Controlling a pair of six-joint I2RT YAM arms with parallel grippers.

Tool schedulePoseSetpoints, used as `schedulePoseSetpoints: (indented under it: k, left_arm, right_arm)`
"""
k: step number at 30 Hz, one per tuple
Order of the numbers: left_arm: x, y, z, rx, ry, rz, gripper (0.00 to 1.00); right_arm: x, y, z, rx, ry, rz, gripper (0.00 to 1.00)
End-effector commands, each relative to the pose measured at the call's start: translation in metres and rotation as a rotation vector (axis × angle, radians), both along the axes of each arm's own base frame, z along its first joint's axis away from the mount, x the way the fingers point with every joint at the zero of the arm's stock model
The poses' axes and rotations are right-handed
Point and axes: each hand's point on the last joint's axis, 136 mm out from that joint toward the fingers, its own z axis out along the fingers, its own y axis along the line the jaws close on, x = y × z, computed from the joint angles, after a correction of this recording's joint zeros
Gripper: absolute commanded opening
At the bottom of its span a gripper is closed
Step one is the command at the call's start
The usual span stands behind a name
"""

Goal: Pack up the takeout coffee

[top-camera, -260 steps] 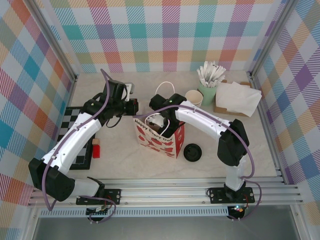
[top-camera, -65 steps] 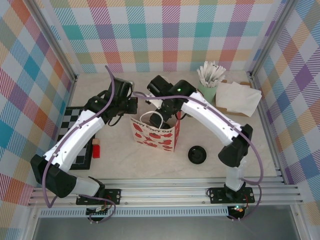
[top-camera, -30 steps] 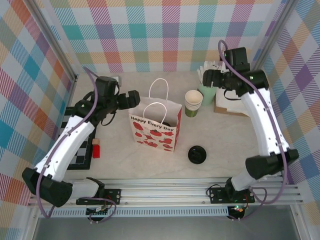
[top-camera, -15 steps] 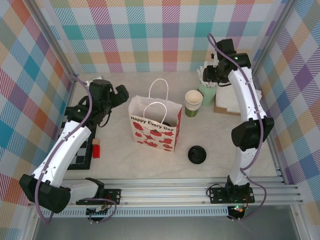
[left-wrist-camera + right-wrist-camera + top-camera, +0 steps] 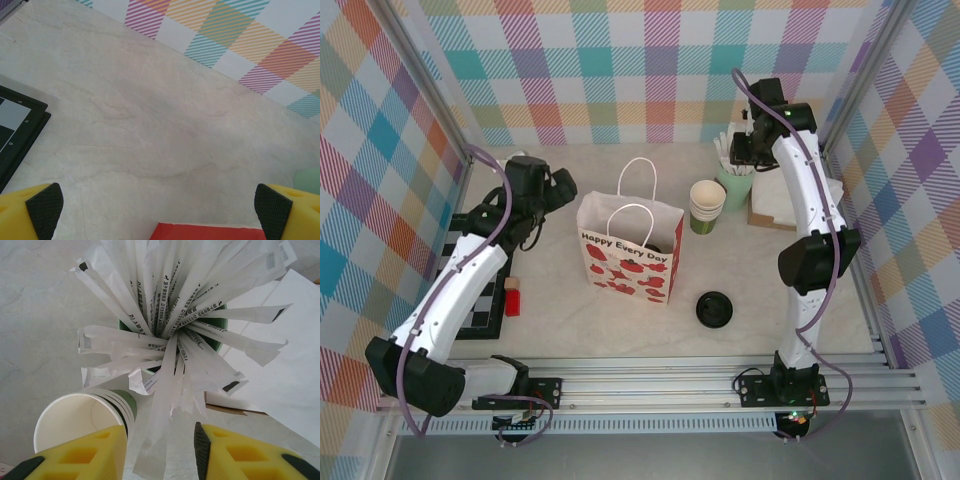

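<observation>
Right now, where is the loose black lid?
Top view: the loose black lid lies on the table right of the gift bag, nearer the arm bases than the stack of cups.

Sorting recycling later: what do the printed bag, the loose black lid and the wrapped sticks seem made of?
Printed bag: matte paper, judging by its crisp folds and printed face. Loose black lid: probably plastic, with moulded rings and a faint sheen. Wrapped sticks: thin white printed paper sleeves, creased; what's inside is hidden.
</observation>
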Motion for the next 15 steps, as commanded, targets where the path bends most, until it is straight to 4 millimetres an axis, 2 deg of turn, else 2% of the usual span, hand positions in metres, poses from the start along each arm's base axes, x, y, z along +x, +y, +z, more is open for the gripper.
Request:
schedulePoseSetpoints:
  k: [1, 15]
  left_arm:
    - [0.007, 0.005, 0.012, -0.008, -0.032, 0.022, 1.0]
    - [0.002, 0.004, 0.003, -0.02, 0.004, 0.02, 1.0]
  right_arm:
    - [-0.005, 0.003, -0.004, -0.006, 0.028, 0.003, 0.42]
    - [-0.002, 0.009, -0.015, -0.019, 0.047, 0.024, 0.33]
